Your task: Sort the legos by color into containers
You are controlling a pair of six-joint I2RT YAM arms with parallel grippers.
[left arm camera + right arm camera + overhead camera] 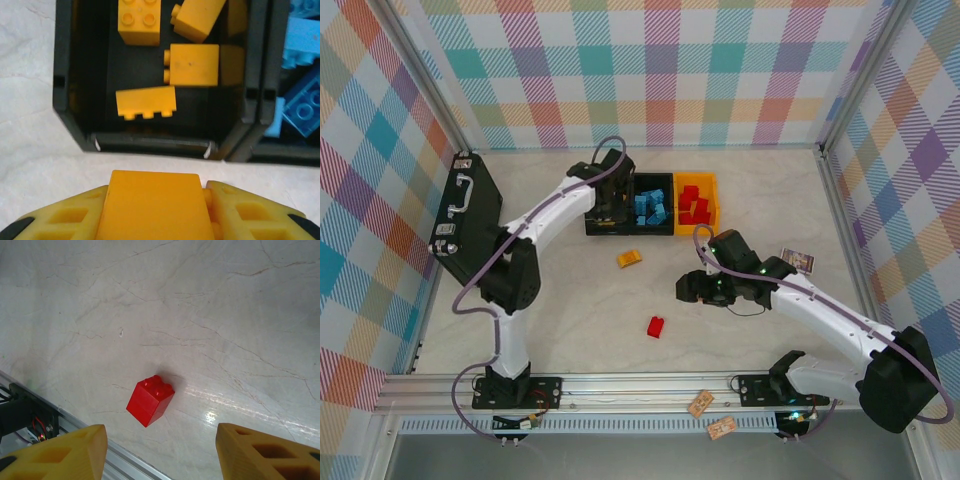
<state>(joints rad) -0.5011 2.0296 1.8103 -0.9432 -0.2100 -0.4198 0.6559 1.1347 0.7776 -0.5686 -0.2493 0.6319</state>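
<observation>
- Pale marbled surface [570, 320], walled by plaid panels, carries three joined bins. The left black bin [64, 80] keeps yellow bricks [146, 102], the middle black bin [655, 231] blue bricks [650, 208], and the orange bin [713, 200] red bricks [694, 205].
- Left fingers [250, 215] clamp a yellow-orange brick [152, 205] just short of the left black bin's near wall, facing its own colour, likely for a drop.
- Right fingers [265, 455] stand wide apart above a loose red brick [150, 402], seemingly set to straddle it.
- Near the bins, a stray yellow-orange brick [629, 258] lies unsorted.
</observation>
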